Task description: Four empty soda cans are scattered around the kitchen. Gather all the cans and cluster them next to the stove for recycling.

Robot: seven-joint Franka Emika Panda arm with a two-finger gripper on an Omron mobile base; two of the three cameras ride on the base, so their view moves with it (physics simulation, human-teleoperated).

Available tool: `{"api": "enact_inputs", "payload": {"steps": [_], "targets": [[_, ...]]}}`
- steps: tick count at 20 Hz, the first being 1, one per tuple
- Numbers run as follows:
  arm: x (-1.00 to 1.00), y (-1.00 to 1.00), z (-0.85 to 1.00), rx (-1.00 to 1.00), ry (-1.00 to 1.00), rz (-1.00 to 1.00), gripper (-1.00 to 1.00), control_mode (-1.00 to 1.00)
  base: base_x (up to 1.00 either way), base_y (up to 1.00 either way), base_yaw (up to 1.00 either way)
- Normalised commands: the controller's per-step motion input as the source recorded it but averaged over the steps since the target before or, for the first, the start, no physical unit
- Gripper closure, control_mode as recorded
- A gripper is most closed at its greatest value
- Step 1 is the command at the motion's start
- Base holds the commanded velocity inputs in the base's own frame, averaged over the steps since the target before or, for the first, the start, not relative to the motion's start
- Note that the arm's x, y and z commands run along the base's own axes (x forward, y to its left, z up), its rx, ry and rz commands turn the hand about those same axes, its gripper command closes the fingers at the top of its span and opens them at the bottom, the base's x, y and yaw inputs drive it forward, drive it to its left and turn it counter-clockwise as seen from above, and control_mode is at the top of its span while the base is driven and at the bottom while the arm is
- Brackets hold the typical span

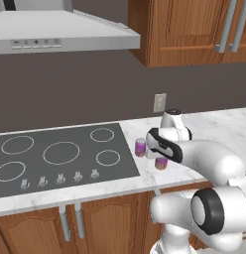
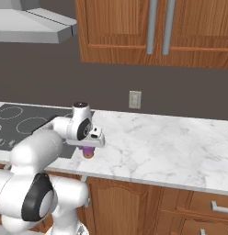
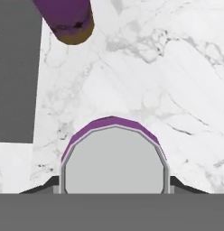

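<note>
The gripper (image 2: 89,148) hangs over the white marble worktop (image 2: 162,147) just right of the stove (image 1: 60,156), its jaws closed on a purple soda can (image 1: 161,162) that stands under the hand. In the hand view the held can's (image 3: 114,158) pale silver top sits between the two dark finger tips, one at each side. A second purple can (image 1: 140,147) stands upright on the worktop near the stove's right edge, close beside the held one but apart from it; from the hand it shows tilted, with a brownish end (image 3: 68,20). No brand, label or writing can be read on either can. The small symbols on the hood's (image 1: 60,32) control strip are too small to read.
</note>
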Motion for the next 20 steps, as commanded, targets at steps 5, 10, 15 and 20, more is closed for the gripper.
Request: {"api": "enact_inputs", "payload": {"steps": [5, 10, 15, 20], "targets": [[0.24, 0.37, -0.01, 0.02, 0.00, 0.06, 1.00, -1.00, 0.00, 0.00, 0.00], [0.22, 0.27, -0.03, 0.01, 0.00, 0.03, 1.00, -1.00, 0.00, 0.00, 0.00], [0.23, 0.17, -0.06, 0.00, 0.00, 0.01, 1.00, -1.00, 0.00, 0.00, 0.00], [0.16, 0.04, -0.21, 0.00, -0.02, 0.00, 1.00, -1.00, 0.00, 0.00, 0.00]]}}
